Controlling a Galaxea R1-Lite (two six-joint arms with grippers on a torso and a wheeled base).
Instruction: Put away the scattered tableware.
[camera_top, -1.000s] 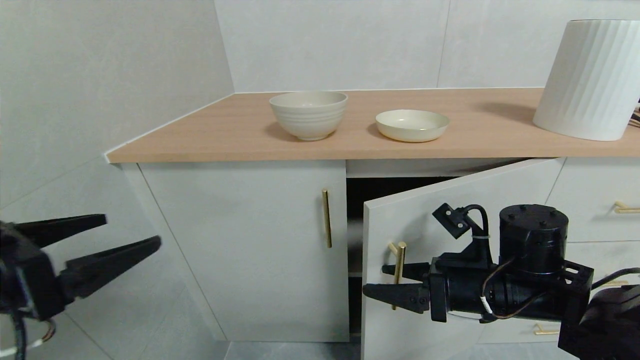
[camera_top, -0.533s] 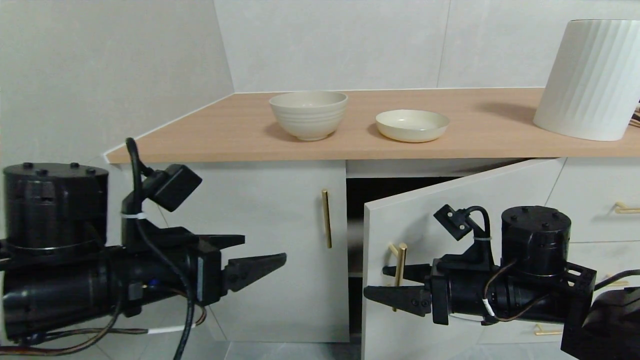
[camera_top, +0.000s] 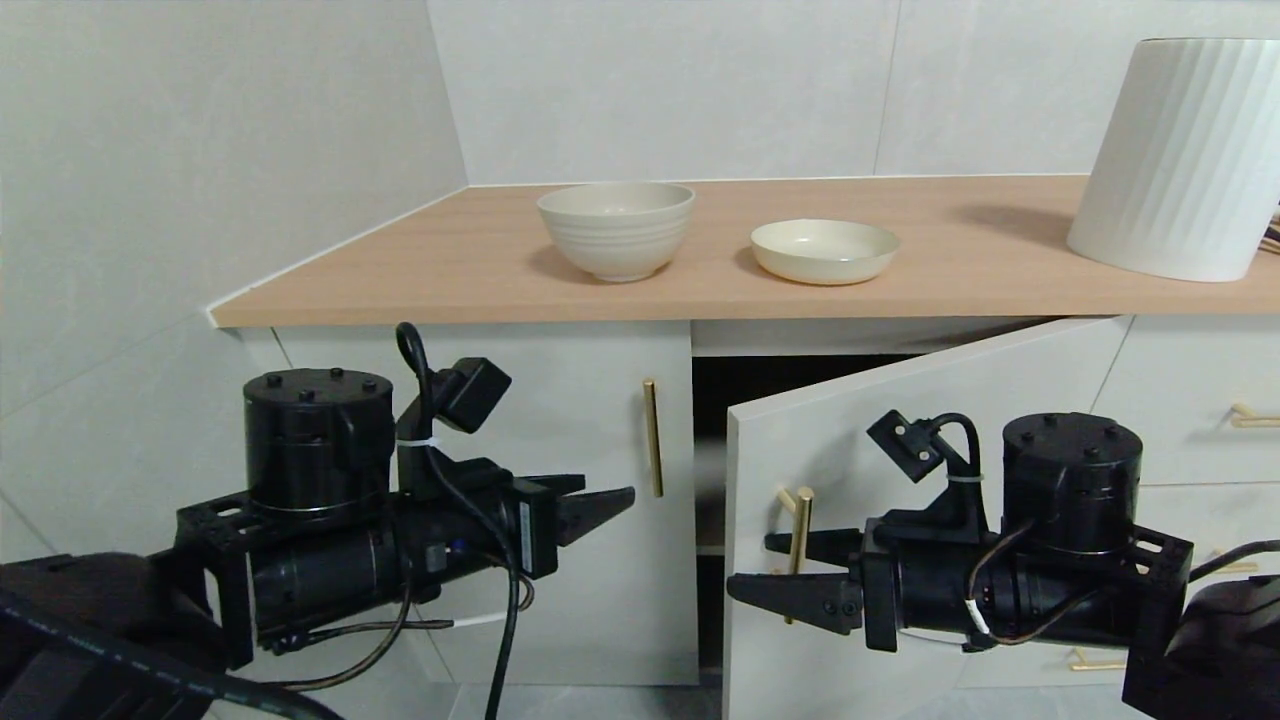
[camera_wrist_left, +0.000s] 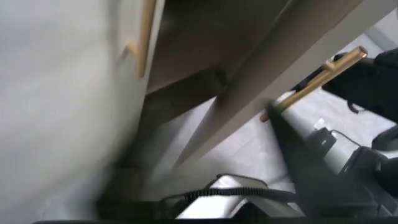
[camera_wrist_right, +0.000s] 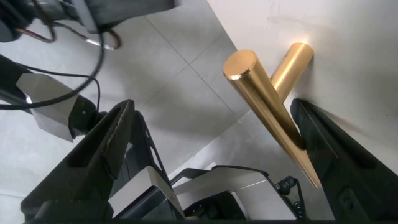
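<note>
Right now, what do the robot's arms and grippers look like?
Both arms are matte black, each with a squat screw-topped cylinder. The left gripper and right gripper have two tapered, pointed fingers each. Black cables, tied with white ties, loop to small boxy wrist cameras.

The left gripper (camera_top: 605, 491) has swung in from the 9 o'clock edge toward the middle of the scene. It now hangs before the closed cabinet door (camera_top: 560, 400), near its brass handle (camera_top: 652, 437), at about the handle's 8 o'clock.
</note>
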